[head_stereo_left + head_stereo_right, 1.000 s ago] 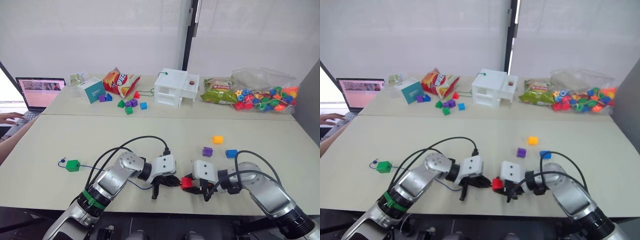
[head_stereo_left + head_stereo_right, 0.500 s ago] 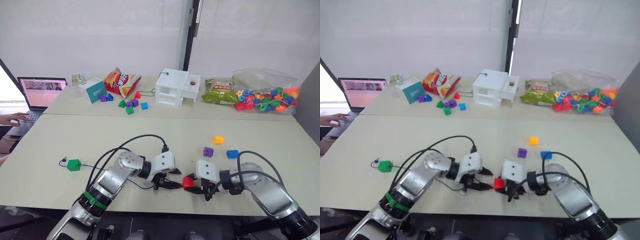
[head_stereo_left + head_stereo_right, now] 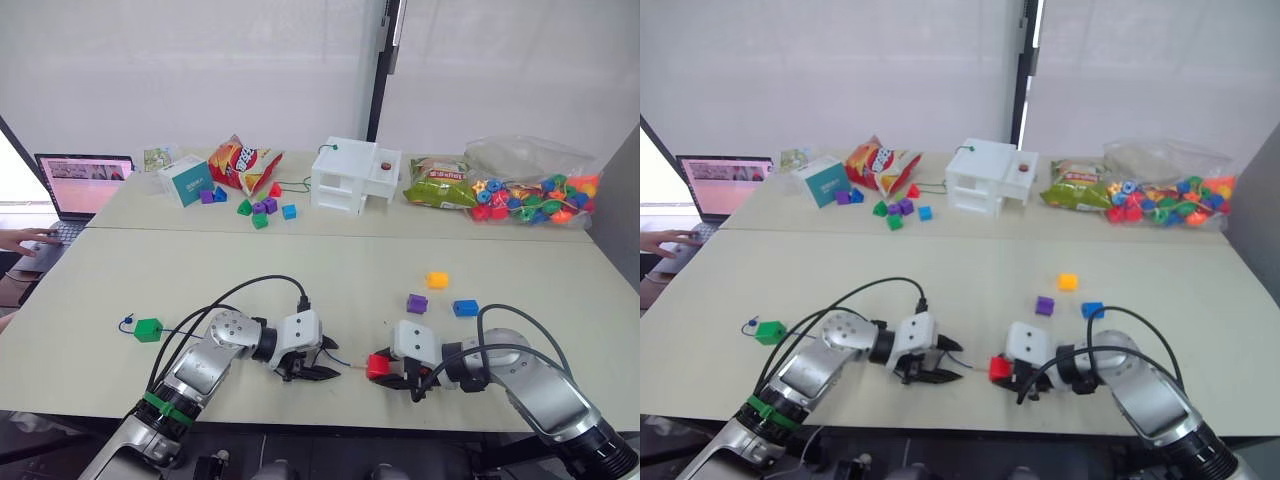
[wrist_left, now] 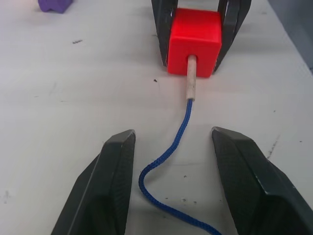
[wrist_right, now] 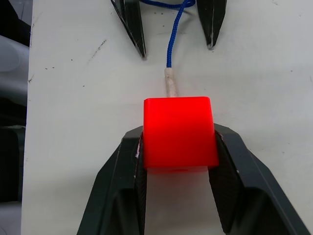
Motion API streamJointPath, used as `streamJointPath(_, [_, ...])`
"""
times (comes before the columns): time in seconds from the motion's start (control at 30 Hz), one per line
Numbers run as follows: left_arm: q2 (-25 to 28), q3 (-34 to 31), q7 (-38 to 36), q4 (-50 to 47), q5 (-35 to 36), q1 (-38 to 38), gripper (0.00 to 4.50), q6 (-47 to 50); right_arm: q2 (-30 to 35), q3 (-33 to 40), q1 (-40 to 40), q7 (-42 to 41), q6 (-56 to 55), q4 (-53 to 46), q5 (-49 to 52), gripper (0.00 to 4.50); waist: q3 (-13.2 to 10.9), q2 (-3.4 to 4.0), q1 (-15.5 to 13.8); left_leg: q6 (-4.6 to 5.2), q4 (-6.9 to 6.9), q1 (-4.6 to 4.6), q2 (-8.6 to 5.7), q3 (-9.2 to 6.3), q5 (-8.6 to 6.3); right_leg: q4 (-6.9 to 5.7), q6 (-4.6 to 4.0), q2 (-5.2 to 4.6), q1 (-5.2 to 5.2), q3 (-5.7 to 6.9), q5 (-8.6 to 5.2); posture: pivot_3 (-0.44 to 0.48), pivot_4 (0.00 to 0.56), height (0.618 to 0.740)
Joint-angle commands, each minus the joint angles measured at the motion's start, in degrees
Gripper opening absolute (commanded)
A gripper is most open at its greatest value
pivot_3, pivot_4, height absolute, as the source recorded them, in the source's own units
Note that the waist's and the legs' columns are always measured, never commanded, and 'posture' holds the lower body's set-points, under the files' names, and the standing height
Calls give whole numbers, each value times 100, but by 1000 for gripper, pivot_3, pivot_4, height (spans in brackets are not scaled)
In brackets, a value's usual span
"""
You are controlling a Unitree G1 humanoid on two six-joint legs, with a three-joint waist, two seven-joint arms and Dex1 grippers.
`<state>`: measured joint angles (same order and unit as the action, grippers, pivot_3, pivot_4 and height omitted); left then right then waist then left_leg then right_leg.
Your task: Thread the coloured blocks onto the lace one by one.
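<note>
The right gripper [image 5: 178,147] grips the red block [image 5: 179,132] on the bench [image 3: 300,280]. The lace [image 4: 168,152] has its pale tip inside the block's hole. The left gripper [image 4: 171,186] stands open around the lace, not touching it.

We see a bright red block [image 4: 194,41] and a dark-blue lace [image 4: 168,154] with a pale tan tip. The fingers [image 4: 113,183] are black, the table [image 4: 58,98] off-white.

Office: laptop [image 3: 80,185], long tables [image 3: 250,270]

Lace [image 4: 182,128] tip in block [image 4: 194,41] held by right pincer [image 3: 392,370]; left pincer [image 3: 318,362] just left, facing it.
</note>
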<state>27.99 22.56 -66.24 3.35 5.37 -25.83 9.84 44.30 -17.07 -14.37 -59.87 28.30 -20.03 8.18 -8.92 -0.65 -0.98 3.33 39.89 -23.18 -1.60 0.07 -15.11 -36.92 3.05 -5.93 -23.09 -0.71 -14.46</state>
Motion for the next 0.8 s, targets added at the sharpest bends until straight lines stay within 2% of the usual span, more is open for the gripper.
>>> streamJointPath(0.03, [-9,76,-14,45,-76,39,1418,-71,88,41,104,15,139,-38,9,1198,0,0,2,0,0,0,0,0,0,0,0,0,0,0,0,0,150,740])
streamJointPath(0.17, [5,139,-4,-7,-151,59,117,-37,99,45,112,22,157,-62,10,1198,0,0,6,0,-1,1,0,0,0,0,0,0,0,0,0,0,150,740])
streamJointPath(0.2, [-2,154,-6,-10,-169,49,52,-42,99,44,108,22,160,-61,8,1198,0,0,5,0,-1,1,0,0,0,0,0,0,0,0,0,0,150,740])
streamJointPath(0.4, [-190,192,51,-155,-144,-41,52,131,87,38,93,24,166,-50,-3,1198,0,0,-4,1,0,1,0,-1,0,1,0,0,3,1,0,0,150,740])
streamJointPath(0.8, [-929,511,362,-346,-176,-251,52,691,54,-13,2,3,154,27,-37,1198,0,0,0,1,1,1,-1,0,0,0,1,2,3,1,0,0,150,740])
